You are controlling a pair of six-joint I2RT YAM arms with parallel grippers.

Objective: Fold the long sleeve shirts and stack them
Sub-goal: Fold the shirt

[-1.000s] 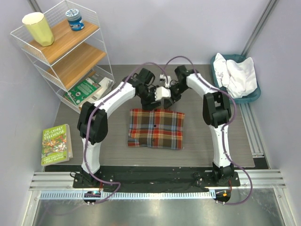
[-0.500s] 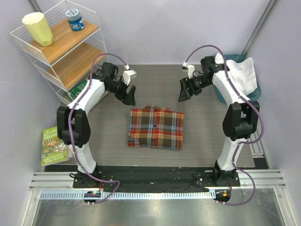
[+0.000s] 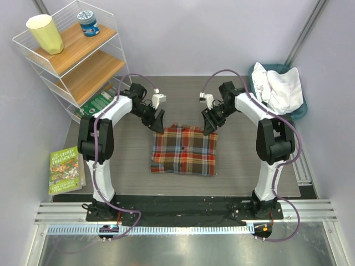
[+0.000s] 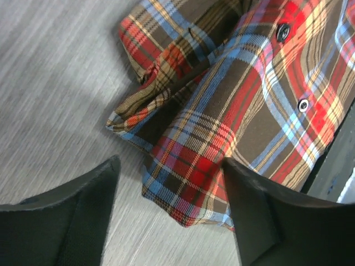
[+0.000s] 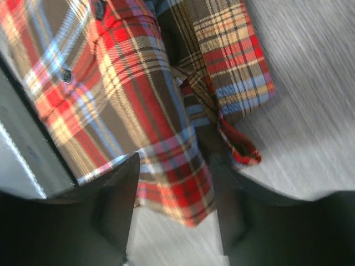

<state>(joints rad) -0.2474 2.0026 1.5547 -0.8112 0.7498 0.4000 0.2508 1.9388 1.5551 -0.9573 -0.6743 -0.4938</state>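
Tabletop (image 3: 127, 160) plaid shirt (image 3: 184, 151), sleeves unseen

Left arm (image 3: 113, 110) and right arm (image 3: 250, 108) both arch forward and bend in toward each other, wrists tipped down, left gripper (image 3: 158, 122) and right gripper (image 3: 210, 126) apart, jaws spread, nothing between them.

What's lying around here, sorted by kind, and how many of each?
Shirts: 2 (plaid shirt, white shirt)
Books: 2 (shelved book, loose book)
Yellow cup: 1
Jar: 1
Teal basket: 1
Shelf rack: 1
Total: 8
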